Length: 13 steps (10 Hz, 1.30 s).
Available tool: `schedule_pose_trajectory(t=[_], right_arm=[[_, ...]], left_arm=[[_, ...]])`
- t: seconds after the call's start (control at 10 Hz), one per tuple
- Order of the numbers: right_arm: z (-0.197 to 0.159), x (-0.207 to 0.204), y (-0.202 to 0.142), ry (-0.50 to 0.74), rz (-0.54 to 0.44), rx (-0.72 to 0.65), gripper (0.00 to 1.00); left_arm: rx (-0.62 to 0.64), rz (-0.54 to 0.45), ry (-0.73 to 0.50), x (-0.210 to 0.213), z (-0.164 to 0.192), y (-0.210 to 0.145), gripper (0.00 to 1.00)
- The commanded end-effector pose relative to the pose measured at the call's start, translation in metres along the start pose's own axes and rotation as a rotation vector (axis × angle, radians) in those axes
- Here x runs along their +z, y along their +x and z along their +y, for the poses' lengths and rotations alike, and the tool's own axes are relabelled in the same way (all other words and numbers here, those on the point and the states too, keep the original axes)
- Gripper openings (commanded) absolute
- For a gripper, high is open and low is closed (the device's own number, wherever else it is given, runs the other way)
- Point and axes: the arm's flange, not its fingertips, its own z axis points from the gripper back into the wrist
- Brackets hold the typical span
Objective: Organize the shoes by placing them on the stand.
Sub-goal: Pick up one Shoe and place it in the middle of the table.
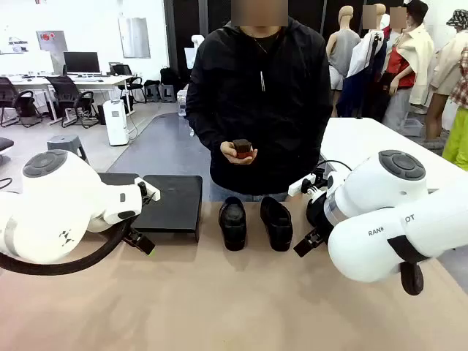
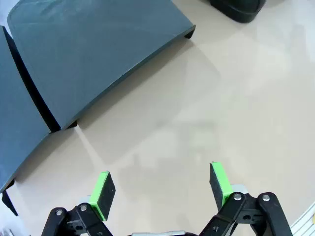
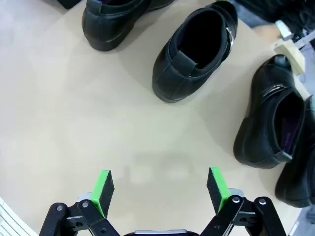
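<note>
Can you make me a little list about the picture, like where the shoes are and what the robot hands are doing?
Shoes: four black ones, all on the table, none on the stand
Stand: black, at the robot's left
Left gripper: open, empty, over the table by the stand
Right gripper: open, empty, over the table by the shoes
Person: holds a small dark thing

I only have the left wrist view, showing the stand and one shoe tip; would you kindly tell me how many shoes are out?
Observer: Four shoes, all lying on the table.
Operator: Thank you. Is the right gripper holding anything?
Observer: No, the right gripper is open above bare table, short of the shoes.
Operator: And the person?
Observer: The person stands at the far side, a small dark object in one hand.
</note>
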Motion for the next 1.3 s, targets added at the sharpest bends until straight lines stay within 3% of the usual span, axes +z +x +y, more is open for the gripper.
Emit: schedule_pose_trajectory(t=[0.0, 1.2], right_arm=[[-0.0005, 0.0012, -0.0003, 0.01, 0.004, -0.006, 1.0], [-0.0005, 0.0012, -0.0003, 0.01, 0.004, -0.006, 1.0]], left_arm=[[0.0, 0.0, 0.0, 0.0, 0.0, 0.0, 1.0], [0.0, 0.0, 0.0, 0.0, 0.0, 0.0, 1.0]])
